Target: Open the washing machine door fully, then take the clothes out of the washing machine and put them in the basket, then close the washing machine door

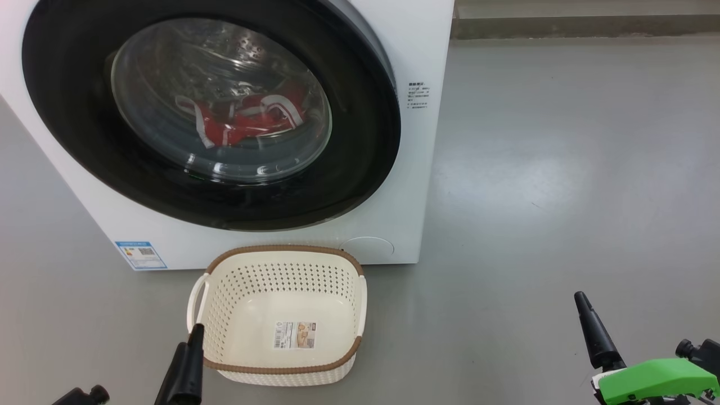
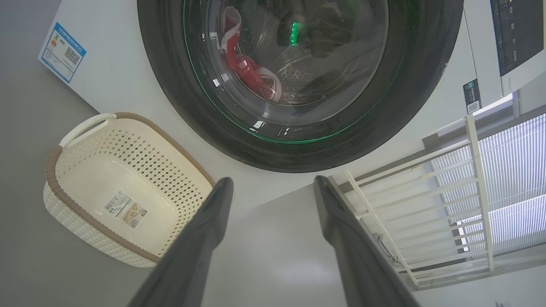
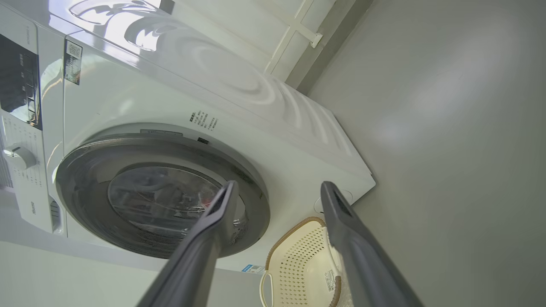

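Observation:
The white washing machine [image 1: 416,169] stands at the upper left of the head view. Its black-rimmed washing machine door [image 1: 360,135] lies flat against the front. Through the glass I see the red and white clothes [image 1: 247,121] in the drum. The cream basket [image 1: 281,248] sits on the floor just before the machine, with nothing but a paper label inside. My left gripper [image 2: 274,181] is open and holds nothing; one of its fingers [image 1: 188,360] stands at the basket's near left corner. My right gripper [image 3: 279,184] is also open and holds nothing, with a finger [image 1: 596,337] low at the right, well away from the basket.
Grey floor [image 1: 562,169] stretches to the right of the machine. A low wall base [image 1: 585,25] runs along the back. A white railing [image 2: 426,204] and window blinds stand beside the machine in the left wrist view. A green part [image 1: 652,379] sits on the right arm.

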Controlling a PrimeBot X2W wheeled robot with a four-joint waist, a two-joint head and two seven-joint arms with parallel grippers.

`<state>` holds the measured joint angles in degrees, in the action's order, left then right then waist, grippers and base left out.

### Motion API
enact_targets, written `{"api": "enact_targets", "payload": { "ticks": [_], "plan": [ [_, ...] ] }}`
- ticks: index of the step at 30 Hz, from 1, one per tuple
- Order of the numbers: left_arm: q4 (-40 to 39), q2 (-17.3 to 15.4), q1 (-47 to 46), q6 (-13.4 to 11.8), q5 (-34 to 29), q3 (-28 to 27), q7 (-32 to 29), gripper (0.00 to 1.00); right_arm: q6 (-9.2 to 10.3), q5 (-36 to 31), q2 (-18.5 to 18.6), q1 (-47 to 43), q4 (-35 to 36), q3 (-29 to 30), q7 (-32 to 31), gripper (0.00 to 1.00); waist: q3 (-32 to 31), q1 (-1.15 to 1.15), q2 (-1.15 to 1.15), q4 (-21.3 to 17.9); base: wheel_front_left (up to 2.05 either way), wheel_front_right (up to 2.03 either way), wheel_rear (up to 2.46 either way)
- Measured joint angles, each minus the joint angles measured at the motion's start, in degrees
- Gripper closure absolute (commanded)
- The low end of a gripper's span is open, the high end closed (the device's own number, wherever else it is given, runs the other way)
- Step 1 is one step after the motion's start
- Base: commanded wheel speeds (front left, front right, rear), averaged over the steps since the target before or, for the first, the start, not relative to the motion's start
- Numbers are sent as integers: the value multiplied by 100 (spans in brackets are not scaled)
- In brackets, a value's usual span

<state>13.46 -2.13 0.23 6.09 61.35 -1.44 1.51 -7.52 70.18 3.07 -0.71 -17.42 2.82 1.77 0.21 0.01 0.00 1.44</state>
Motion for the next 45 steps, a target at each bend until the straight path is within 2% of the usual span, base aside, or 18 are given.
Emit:
{"api": "enact_targets", "payload": {
  "ticks": [27, 45],
  "plan": [
    [-259, -55, 108, -360, -2025, 343, 422, 0, 0, -2143, 55, -56, 119, -185, 400, 0, 13, 0, 0, 61, 0, 0, 0],
    [-448, -65, 218, -412, -3275, 431, 714, 0, 0, -3234, 56, -160, 181, -203, 689, 0, 66, 0, 0, 104, 0, 0, 0]
  ]
}}
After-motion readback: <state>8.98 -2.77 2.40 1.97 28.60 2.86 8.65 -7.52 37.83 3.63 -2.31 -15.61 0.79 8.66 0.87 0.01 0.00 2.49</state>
